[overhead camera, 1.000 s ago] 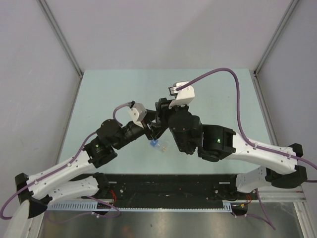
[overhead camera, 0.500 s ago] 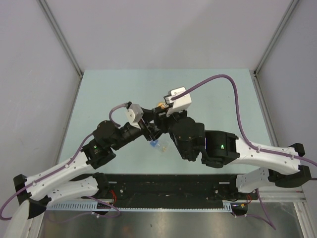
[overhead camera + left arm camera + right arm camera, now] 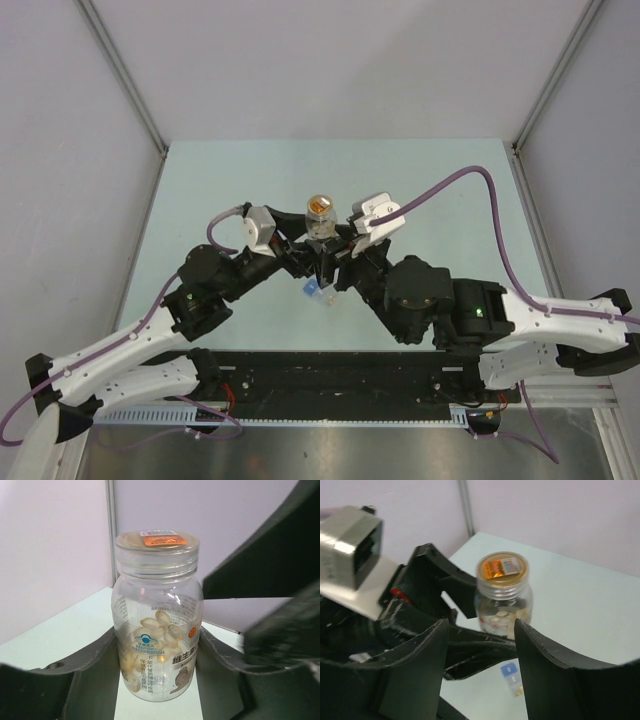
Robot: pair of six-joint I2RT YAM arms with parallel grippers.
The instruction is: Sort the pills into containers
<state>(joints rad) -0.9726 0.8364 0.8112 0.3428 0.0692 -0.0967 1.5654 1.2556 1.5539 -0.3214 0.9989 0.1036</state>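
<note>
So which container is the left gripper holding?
The round jar with the orange label on top, upright in the left gripper. The blue-capped vial lies loose on the table.

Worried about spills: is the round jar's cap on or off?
On: a clear cap with an orange sticker covers the jar mouth, and the pills sit inside below it.

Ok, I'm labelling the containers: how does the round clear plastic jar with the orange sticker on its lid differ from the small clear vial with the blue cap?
The round clear jar stands upright, gripped by the left gripper; the blue-capped vial lies on its side on the pale table, untouched. The jar is far wider and taller than the vial. Both are clear, capped and hold pale pills.
</note>
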